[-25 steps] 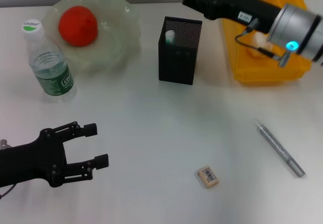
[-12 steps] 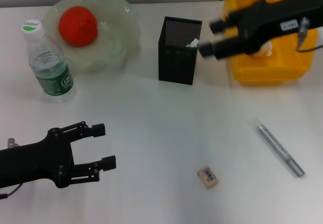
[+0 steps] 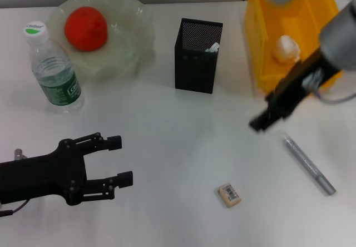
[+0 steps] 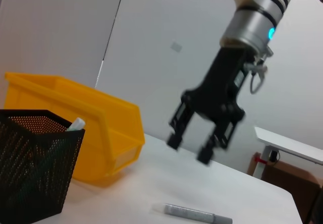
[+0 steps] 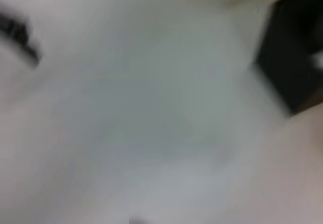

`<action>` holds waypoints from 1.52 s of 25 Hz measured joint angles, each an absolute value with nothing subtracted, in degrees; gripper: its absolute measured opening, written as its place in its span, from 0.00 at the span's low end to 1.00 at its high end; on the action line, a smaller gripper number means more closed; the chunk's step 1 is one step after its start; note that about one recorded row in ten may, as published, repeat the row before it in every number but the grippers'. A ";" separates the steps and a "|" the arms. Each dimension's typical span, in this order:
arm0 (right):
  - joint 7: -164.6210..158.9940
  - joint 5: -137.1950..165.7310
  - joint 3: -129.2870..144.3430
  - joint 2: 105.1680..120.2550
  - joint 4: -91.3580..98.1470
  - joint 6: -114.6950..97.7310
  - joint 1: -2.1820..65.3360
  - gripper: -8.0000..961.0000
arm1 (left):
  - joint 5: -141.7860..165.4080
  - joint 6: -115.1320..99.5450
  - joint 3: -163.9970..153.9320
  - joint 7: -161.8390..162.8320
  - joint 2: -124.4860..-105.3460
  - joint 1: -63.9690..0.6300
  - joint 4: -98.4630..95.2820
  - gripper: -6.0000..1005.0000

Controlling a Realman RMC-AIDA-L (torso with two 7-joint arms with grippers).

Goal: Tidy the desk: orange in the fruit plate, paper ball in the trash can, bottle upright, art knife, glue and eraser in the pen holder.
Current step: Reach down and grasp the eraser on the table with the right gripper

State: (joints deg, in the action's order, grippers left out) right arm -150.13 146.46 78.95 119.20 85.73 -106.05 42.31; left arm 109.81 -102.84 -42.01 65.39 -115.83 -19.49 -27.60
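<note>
Two items left on the worktop (image 3: pixel 167 136): eraser (image 3: pixel 229 194) and art knife (image 3: pixel 309 164). Orange (image 3: pixel 85 28) is in the fruit plate (image 3: pixel 136 41), paper ball (image 3: pixel 287 48) in the trash can (image 3: pixel 261 63), bottle (image 3: pixel 53 69) upright. Your right gripper (image 3: pixel 260 122) hangs open and empty just beside the knife. Left gripper (image 3: pixel 119 161) sits open, idle, near the front edge.
</note>
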 joint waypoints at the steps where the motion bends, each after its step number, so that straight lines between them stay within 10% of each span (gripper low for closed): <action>1: -150.23 146.51 81.43 119.28 85.27 -106.47 42.43 0.70 | 109.84 -102.84 -42.01 65.42 -115.84 -19.56 -27.60 0.84; 38: -138.10 139.21 112.05 119.87 70.26 -88.84 45.28 0.67 | 109.79 -103.28 -41.24 64.86 -115.84 -18.98 -27.60 0.84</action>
State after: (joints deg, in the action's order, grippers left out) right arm -138.10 139.21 112.05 119.87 70.26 -88.84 45.28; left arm 109.79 -103.28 -41.24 64.86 -115.84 -18.98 -27.60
